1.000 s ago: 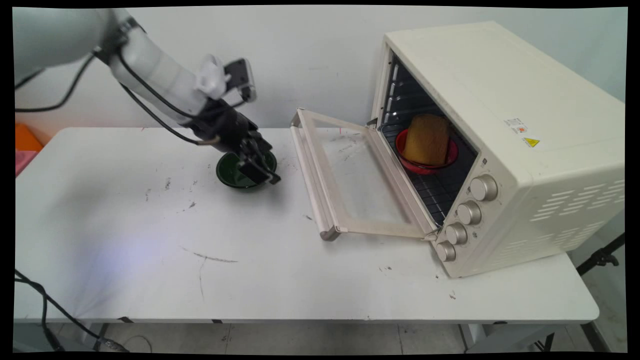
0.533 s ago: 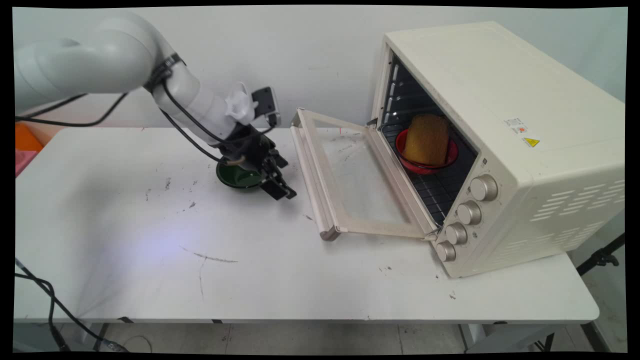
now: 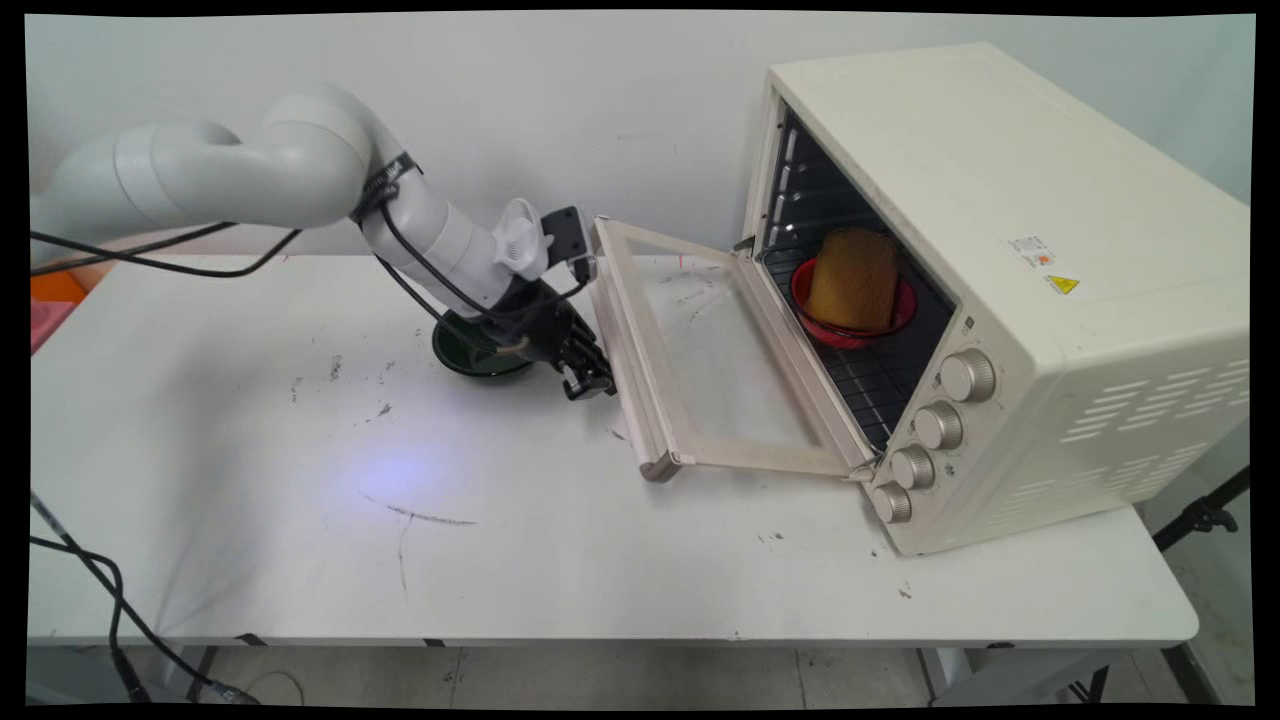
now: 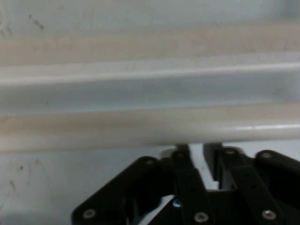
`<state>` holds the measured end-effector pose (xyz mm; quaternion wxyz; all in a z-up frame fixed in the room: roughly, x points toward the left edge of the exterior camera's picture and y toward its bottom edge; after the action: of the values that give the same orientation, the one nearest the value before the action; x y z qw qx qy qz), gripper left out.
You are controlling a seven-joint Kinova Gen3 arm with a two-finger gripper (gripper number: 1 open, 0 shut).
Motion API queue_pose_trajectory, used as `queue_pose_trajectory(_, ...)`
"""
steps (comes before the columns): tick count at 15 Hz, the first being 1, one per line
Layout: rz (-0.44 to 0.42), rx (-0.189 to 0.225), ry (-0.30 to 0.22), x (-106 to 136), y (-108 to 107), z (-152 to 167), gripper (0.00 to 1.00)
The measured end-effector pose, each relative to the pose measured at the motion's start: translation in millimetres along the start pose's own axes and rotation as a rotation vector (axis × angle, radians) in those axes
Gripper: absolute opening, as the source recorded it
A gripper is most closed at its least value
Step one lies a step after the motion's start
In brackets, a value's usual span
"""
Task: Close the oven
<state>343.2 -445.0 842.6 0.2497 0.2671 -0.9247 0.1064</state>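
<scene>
I see the arm reaching in low from the upper left, elbow bent, wrist angled down toward the tabletop (image 3: 300, 560), with the end effector (image 3: 590, 382) close against the handle bar (image 3: 622, 370) of the open oven door (image 3: 715, 375). In the hand view the end effector (image 4: 197, 151) has its fingers drawn fully together, no gap between them, and the pale handle bar (image 4: 150, 126) runs straight across just beyond their tips; I cannot tell whether they touch it. One green bowl (image 3: 470, 352) sits just behind the end effector, partly hidden by the wrist. One toaster oven (image 3: 1000, 290) stands beyond the door, with one red bowl (image 3: 850, 325) on its rack holding one brown piece of bread (image 3: 852, 278). I count four knobs (image 3: 935, 425) on its front.
</scene>
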Motion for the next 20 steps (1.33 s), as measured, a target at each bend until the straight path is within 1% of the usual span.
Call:
queue_pose_trajectory(3,0.002,-0.001,0.030,1.4,0.5,6.4,0.00)
queue_pose_trajectory(5,0.003,0.002,0.054,4.7,0.1,4.8,0.00)
queue_pose_trajectory(7,0.000,0.010,0.093,11.8,-1.4,-1.8,0.00)
queue_pose_trajectory(11,-0.006,0.024,0.173,31.2,-3.8,-21.0,0.00)
queue_pose_trajectory(16,-0.015,0.036,0.283,71.5,-6.6,-51.0,0.00)
queue_pose_trajectory(18,-0.017,0.038,0.314,83.9,-7.9,-62.2,0.00)
queue_pose_trajectory(20,-0.015,0.034,0.334,91.7,-8.8,-75.0,0.00)
